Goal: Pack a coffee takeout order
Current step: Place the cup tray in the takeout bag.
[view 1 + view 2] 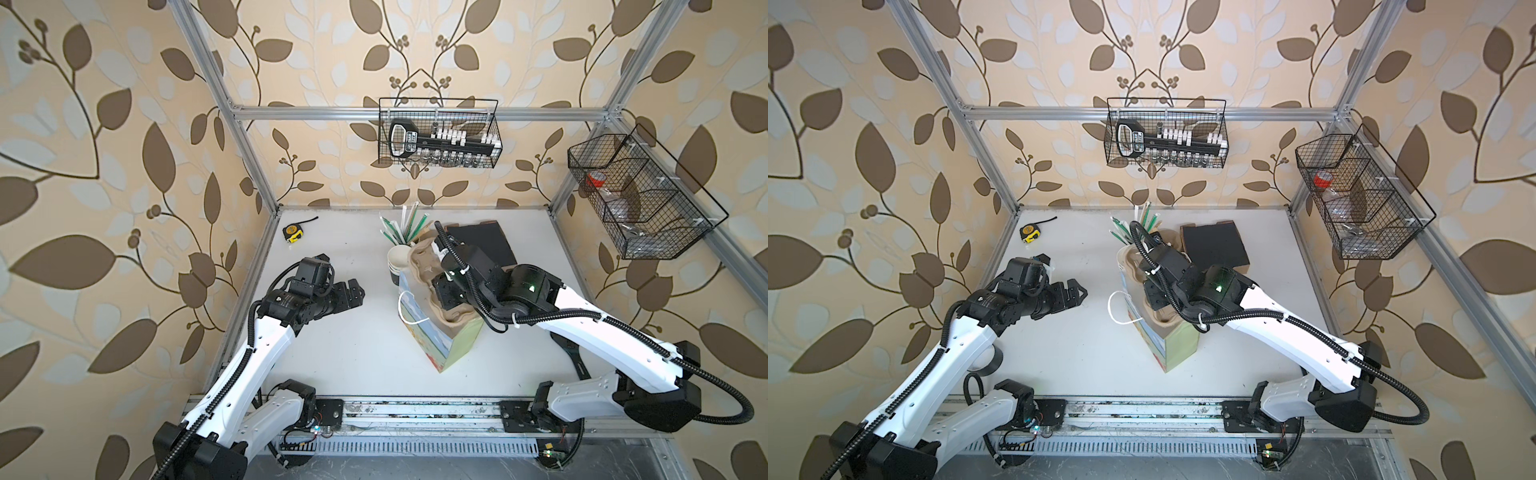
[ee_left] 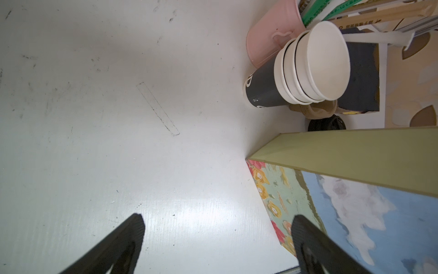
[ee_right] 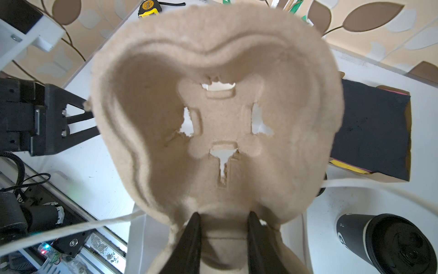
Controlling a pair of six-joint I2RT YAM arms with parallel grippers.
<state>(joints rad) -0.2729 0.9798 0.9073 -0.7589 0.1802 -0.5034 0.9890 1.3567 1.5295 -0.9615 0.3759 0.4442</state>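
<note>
While the right end effector point(image 3: 224, 219) is pinching the tan pulp carrier point(image 3: 213, 59) by the ridge across its middle, jaws drawn in narrow on the moulded fibre, the carrier is hanging tilted over the printed paper bag point(image 1: 453, 349). In both top views its lower end is dipping into the bag's open mouth and its upper end is poking out past the bag's far rim. One white cord handle point(image 1: 402, 305) is flopping out over the bag's left side. Left of the bag, the left end effector point(image 2: 217, 220) is hovering over bare tabletop point(image 1: 353, 353), jaws spread wide and gripping nothing, one fingertip showing just in front of the bag's painted face in the left wrist view. The black lidded cup point(image 3: 388, 239) is standing upright on the tabletop just behind the bag, clear of the carrier; the right arm is hiding it in both top views. A stack of paper cups point(image 1: 398, 259) is standing behind the bag too, beside the carrier's upper end, with a pink bucket point(image 2: 267, 42) of wrapped straws point(image 1: 401, 224) sitting further back. The dark sheet point(image 1: 486, 241) is lying flat behind the bag and to its right. A yellow tape measure point(image 1: 292, 232) is sitting well away, back and left of the bag.
</note>
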